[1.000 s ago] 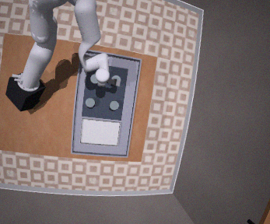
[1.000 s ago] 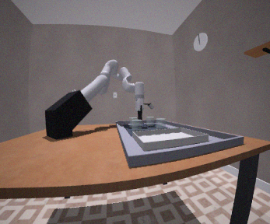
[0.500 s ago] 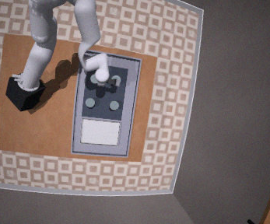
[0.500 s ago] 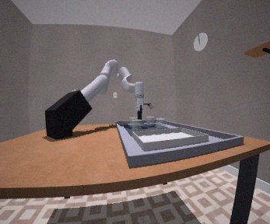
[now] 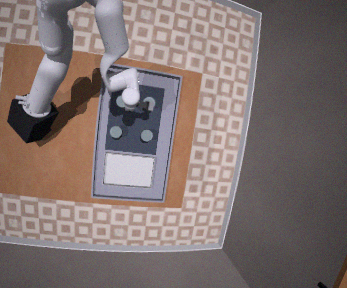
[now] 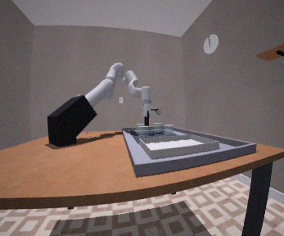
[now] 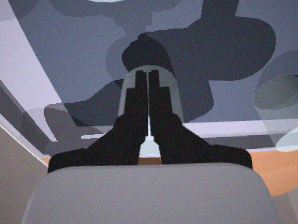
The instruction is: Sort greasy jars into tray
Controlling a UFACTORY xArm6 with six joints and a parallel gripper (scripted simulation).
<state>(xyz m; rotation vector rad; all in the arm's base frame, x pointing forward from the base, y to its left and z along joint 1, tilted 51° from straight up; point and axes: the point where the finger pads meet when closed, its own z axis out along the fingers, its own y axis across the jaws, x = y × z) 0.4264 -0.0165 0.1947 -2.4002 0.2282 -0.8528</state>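
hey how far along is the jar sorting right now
Nothing looks sorted yet: the tray holds no jar, and all four jars still stand on the drying mat, including the two nearer the tray. The gripper is shut on nothing, low between the far pair. Testing and moving the greasy ones remain.

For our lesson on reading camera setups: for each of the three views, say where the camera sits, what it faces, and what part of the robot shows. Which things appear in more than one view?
Top: overhead, looking straight down on the wooden table; shows the arm, its black base, drying mat, jars and white tray.
Exterior: low, off the table's corner, facing along the table toward the arm; tray nearest.
Wrist: behind the gripper, looking down at the mat; black fingers pressed shut, holding nothing.
Shared: tray in top and exterior; mat and jars in all three.
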